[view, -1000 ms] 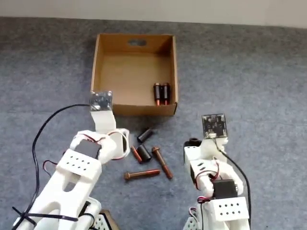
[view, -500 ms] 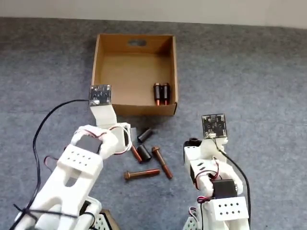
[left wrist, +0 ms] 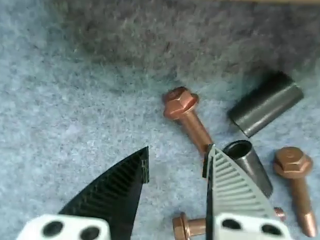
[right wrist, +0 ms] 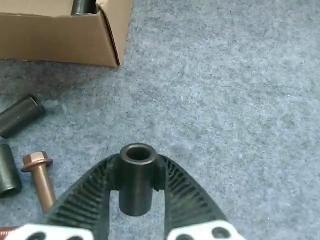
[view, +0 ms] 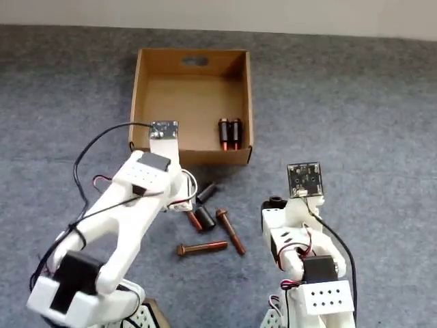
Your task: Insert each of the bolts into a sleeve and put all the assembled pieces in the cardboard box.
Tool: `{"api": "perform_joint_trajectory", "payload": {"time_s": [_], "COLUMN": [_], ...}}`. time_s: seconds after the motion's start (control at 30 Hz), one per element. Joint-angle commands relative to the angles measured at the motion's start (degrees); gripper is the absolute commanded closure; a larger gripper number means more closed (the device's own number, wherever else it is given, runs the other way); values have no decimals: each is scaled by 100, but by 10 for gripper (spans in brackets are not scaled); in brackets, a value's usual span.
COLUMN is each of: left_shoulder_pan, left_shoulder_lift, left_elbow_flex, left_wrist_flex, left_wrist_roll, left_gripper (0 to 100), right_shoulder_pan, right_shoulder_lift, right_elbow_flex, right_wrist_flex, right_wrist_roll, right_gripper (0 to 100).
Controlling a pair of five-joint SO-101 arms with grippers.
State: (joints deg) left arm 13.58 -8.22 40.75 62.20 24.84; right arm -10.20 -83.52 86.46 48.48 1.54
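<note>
Coppery metal bolts (left wrist: 187, 112), matt carpet (view: 355, 102)

Surface: a grey carpet (view: 382, 102) is covering the whole work area.
Box: a cardboard box (view: 212, 157) is sitting toward 12 o'clock.
Loose parts: three bolts (view: 202, 248) and two sleeves (view: 206, 192) are lying at the box's 6 o'clock.

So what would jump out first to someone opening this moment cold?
The right gripper is shut on a black sleeve whose open end faces its wrist camera, above the grey carpet. The left gripper hangs open over the scattered copper bolts and loose sleeves just in front of the cardboard box. Two assembled pieces lie in the box by its right wall.
</note>
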Motion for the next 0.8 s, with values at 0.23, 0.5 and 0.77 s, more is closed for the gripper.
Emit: {"api": "perform_joint_trajectory", "payload": {"time_s": [0.23, 0.5, 0.77], "left_shoulder_pan": [48, 22, 22], "left_shoulder_lift": [365, 374, 382], "left_elbow_flex": [-224, -180, -22], "left_wrist_flex": [-923, -1064, -1081], "left_wrist_roll": [44, 35, 44], "left_gripper": [807, 811, 812], "right_shoulder_pan": [-13, -13, -13], "right_shoulder_lift": [-84, -84, -84], "right_elbow_flex": [-40, -40, -40], "right_wrist_flex": [-84, -84, -84], "right_wrist_roll": [-70, -70, -70], "right_gripper": [992, 992, 992]}}
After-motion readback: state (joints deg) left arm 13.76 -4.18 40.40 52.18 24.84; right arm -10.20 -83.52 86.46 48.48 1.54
